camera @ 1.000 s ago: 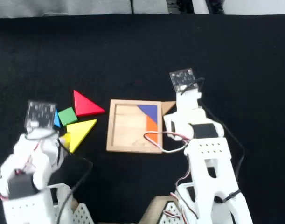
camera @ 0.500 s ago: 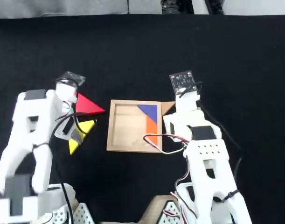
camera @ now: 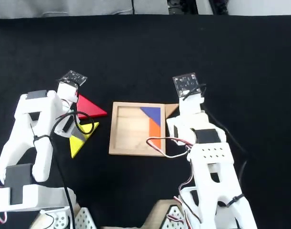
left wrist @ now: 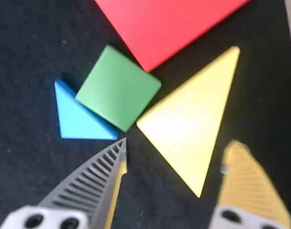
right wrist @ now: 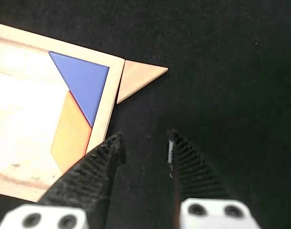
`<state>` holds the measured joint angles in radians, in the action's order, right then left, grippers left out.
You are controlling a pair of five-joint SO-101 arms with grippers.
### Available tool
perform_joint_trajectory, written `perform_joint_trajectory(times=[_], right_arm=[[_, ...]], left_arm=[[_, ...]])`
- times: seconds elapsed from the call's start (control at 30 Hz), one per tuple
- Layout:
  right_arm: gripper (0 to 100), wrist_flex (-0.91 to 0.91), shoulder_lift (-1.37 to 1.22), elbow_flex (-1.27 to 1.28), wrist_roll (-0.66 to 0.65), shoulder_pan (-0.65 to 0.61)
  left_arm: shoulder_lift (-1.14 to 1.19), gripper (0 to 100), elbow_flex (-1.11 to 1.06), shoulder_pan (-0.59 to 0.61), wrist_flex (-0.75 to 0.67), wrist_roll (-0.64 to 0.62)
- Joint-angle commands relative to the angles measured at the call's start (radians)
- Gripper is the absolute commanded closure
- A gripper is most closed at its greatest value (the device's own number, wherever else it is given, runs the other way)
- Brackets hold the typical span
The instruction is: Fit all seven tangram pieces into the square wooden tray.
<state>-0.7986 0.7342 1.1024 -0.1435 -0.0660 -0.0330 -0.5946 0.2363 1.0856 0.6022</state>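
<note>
Approx. 2 of 7 pcs done: dark blue triangle (camera: 153, 114) & orange parallelogram (camera: 155, 129) lie in the square wooden tray (camera: 128, 131), on its side nearest the right arm. 5 are left on the black tabletop (camera: 135, 57):

- Tan wooden triangle (right wrist: 135, 76), against the tray's outer corner.
- Big red triangle (camera: 90, 109), big yellow triangle (left wrist: 188, 129), green square (left wrist: 117, 93) & small light-blue triangle (left wrist: 77, 118), clustered on the left side of the tray.

Left hand (left wrist: 177, 145) is spread & empty, straddling the yellow pc, prob. the next pick. Right hand (right wrist: 144, 138) is spread & empty, just beside the tray.
</note>
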Motion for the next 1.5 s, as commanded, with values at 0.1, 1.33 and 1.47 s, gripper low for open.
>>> perform_joint_trajectory(times=[0.1, 1.33, 1.47], right_arm=[[84.3, 0.02, 0.03, -0.007, 0.005, 0.009], [84.3, 0.02, 0.03, -0.007, 0.003, 0.009], [84.3, 0.02, 0.03, -0.007, 0.003, 0.009]], left_arm=[[-0.003, 64, -0.022, 0.002, -0.103, -0.028], [0.226, 67, 0.142, -0.067, 0.068, 0.123], [0.235, 67, 0.213, -0.058, 0.068, 0.127]])
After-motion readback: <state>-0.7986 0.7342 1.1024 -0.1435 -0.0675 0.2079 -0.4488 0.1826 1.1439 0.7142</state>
